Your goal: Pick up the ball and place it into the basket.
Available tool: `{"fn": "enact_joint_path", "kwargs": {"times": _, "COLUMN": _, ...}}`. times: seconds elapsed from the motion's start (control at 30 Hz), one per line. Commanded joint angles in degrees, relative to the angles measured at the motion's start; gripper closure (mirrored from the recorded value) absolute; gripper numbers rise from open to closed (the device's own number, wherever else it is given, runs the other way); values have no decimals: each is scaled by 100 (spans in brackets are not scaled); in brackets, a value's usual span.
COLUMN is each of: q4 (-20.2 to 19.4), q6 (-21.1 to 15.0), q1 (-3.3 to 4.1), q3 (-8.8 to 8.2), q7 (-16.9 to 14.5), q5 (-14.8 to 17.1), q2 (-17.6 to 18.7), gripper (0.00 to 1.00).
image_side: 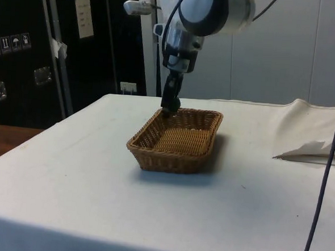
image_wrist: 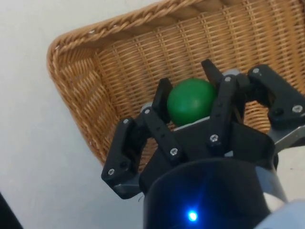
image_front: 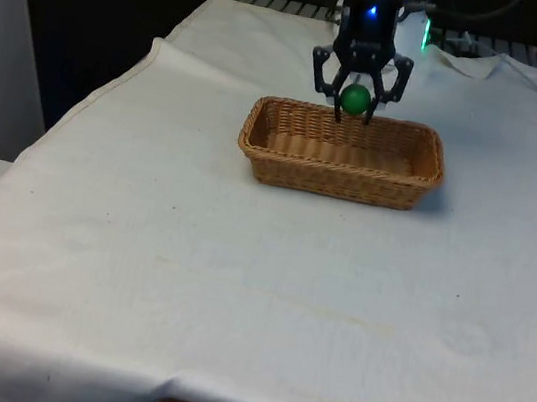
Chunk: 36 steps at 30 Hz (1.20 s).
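Note:
A green ball (image_front: 355, 99) is held between the black fingers of my gripper (image_front: 354, 111), which is shut on it. The ball (image_wrist: 190, 101) hangs just above the far rim of a brown wicker basket (image_front: 340, 153), over the basket's inside about midway along its length. From the side, my gripper (image_side: 169, 109) reaches down to one long side of the basket (image_side: 176, 140), with its fingertips at about rim height. The basket's woven floor (image_wrist: 200, 52) lies bare beneath the ball.
The basket stands on a white cloth (image_front: 237, 277) that covers the table. A fold of loose cloth (image_side: 309, 140) lies bunched up on the table beyond the basket in the side view. A dark cable (image_side: 327, 169) hangs at that view's right.

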<state>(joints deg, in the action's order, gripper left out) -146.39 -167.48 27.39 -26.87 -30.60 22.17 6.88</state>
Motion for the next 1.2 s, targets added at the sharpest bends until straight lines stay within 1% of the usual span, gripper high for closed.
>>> {"fn": "enact_joint_path", "kwargs": {"times": 0.0, "q4": -11, "q6": -57, "q1": 0, "q3": 69, "q7": -29, "q5": 109, "q2": 6, "gripper": 100}}
{"fn": "enact_joint_path", "kwargs": {"times": 0.03, "q4": 0, "q6": -74, "q1": -11, "q3": 132, "q7": -29, "q5": 172, "q2": 80, "gripper": 100}}
{"fn": "enact_joint_path", "kwargs": {"times": 0.1, "q4": 6, "q6": -80, "q1": -17, "q3": 155, "q7": -34, "q5": 201, "q2": 115, "gripper": 100}}
{"fn": "enact_joint_path", "kwargs": {"times": 0.13, "q4": 29, "q6": -86, "q1": -29, "q3": 212, "q7": -52, "q5": 281, "q2": 195, "gripper": 100}}
{"fn": "enact_joint_path", "kwargs": {"times": 0.2, "q4": 57, "q6": -92, "q1": -40, "q3": 258, "q7": -63, "q5": 344, "q2": 275, "gripper": 100}}
{"fn": "enact_joint_path", "kwargs": {"times": 0.23, "q4": 74, "q6": -52, "q1": 0, "q3": 149, "q7": 29, "q5": 178, "q2": 367, "gripper": 100}}
{"fn": "enact_joint_path", "kwargs": {"times": 0.27, "q4": 69, "q6": -92, "q1": -46, "q3": 286, "q7": -69, "q5": 378, "q2": 315, "gripper": 100}}
{"fn": "enact_joint_path", "kwargs": {"times": 0.33, "q4": 115, "q6": -92, "q1": -63, "q3": 355, "q7": -92, "q5": 481, "q2": 441, "gripper": 100}}
{"fn": "enact_joint_path", "kwargs": {"times": 0.47, "q4": 178, "q6": -97, "q1": -80, "q3": 441, "q7": -97, "q5": 590, "q2": 619, "gripper": 100}}
{"fn": "enact_joint_path", "kwargs": {"times": 0.5, "q4": 201, "q6": -97, "q1": -80, "q3": 453, "q7": -92, "q5": 602, "q2": 659, "gripper": 100}}
{"fn": "enact_joint_path", "kwargs": {"times": 0.53, "q4": 183, "q6": -52, "q1": -6, "q3": 281, "q7": 17, "q5": 395, "q2": 688, "gripper": 100}}
{"fn": "enact_joint_path", "kwargs": {"times": 0.57, "q4": 218, "q6": -97, "q1": -80, "q3": 470, "q7": -92, "q5": 619, "q2": 705, "gripper": 100}}
{"fn": "enact_joint_path", "kwargs": {"times": 0.6, "q4": 235, "q6": -97, "q1": -86, "q3": 487, "q7": -92, "q5": 642, "q2": 745, "gripper": 100}}
{"fn": "enact_joint_path", "kwargs": {"times": 0.73, "q4": 327, "q6": -46, "q1": -80, "q3": 453, "q7": -80, "q5": 636, "q2": 877, "gripper": 100}}
{"fn": "enact_joint_path", "kwargs": {"times": 0.77, "q4": 338, "q6": -52, "q1": -11, "q3": 350, "q7": 11, "q5": 527, "q2": 980, "gripper": 96}}
{"fn": "enact_joint_path", "kwargs": {"times": 0.8, "q4": 332, "q6": -40, "q1": -80, "q3": 447, "q7": -80, "q5": 636, "q2": 882, "gripper": 96}}
{"fn": "enact_joint_path", "kwargs": {"times": 0.93, "q4": 338, "q6": -29, "q1": -74, "q3": 435, "q7": -74, "q5": 630, "q2": 888, "gripper": 62}}
{"fn": "enact_joint_path", "kwargs": {"times": 0.97, "q4": 338, "q6": -29, "q1": -74, "q3": 435, "q7": -74, "q5": 625, "q2": 888, "gripper": 45}}
{"fn": "enact_joint_path", "kwargs": {"times": 1.03, "q4": 338, "q6": -23, "q1": -74, "q3": 430, "q7": -74, "q5": 619, "q2": 888, "gripper": 28}}
{"fn": "enact_joint_path", "kwargs": {"times": 1.07, "q4": 350, "q6": -46, "q1": -17, "q3": 350, "q7": 6, "q5": 533, "q2": 968, "gripper": 19}}
{"fn": "enact_joint_path", "kwargs": {"times": 1.1, "q4": 338, "q6": -23, "q1": -74, "q3": 430, "q7": -74, "q5": 619, "q2": 888, "gripper": 19}}
{"fn": "enact_joint_path", "kwargs": {"times": 1.17, "q4": 338, "q6": -23, "q1": -74, "q3": 430, "q7": -74, "q5": 619, "q2": 888, "gripper": 3}}
